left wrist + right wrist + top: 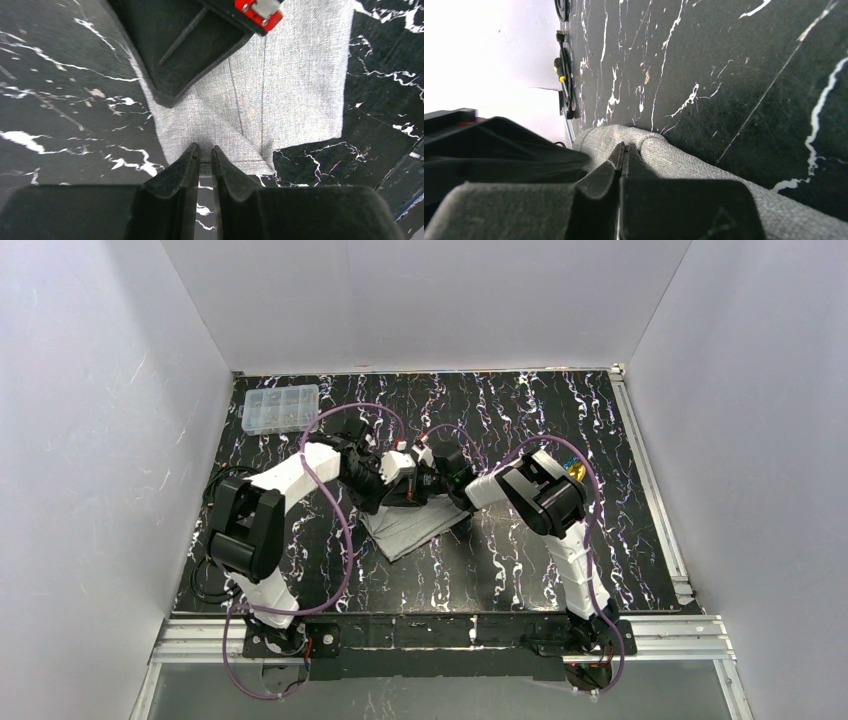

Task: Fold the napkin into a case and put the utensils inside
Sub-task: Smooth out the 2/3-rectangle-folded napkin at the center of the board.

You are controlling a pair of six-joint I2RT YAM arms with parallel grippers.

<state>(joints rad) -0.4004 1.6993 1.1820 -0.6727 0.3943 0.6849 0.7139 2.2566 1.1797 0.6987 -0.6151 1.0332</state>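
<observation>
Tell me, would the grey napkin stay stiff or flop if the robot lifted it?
Probably flop: the napkin bulges softly around the right gripper's pinch. Its folded layers lie flat with neat creases, so it is likely thin and light. The rough-looking weave probably will not slip easily.

a black bench (520,570) veined with white marbling carried a clear plastic compartment box (281,408) at its far left corner. plain white walls (430,300) closed it in on three sides. silver metal rails (450,635) ran along its near edge and right side.
</observation>
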